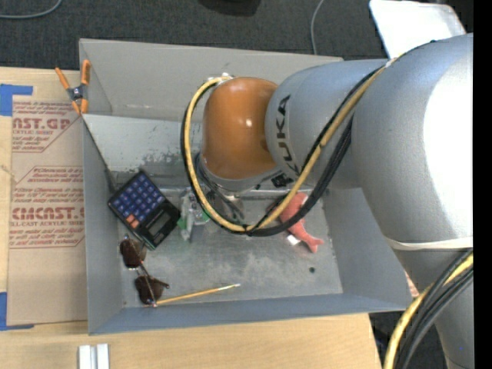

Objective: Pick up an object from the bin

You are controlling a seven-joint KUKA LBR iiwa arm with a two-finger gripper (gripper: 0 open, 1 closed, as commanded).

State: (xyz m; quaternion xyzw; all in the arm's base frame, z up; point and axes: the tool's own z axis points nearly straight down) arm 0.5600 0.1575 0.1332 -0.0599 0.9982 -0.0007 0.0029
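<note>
In the bin [100,229], the calculator [144,208] lies at the left, and the sunglasses [138,271] are just in front of it. A thin stick [196,293] lies along the front wall, one end by the sunglasses. A curved plastic piece [301,225] lies at the right. The arm's wrist [238,129] hangs over the middle.

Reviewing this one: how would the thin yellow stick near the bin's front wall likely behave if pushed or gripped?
The thin yellow stick looks slender, so it is probably light and may roll or pivot when nudged. Lying flat on the bin floor, it likely offers little height to pinch.
</note>
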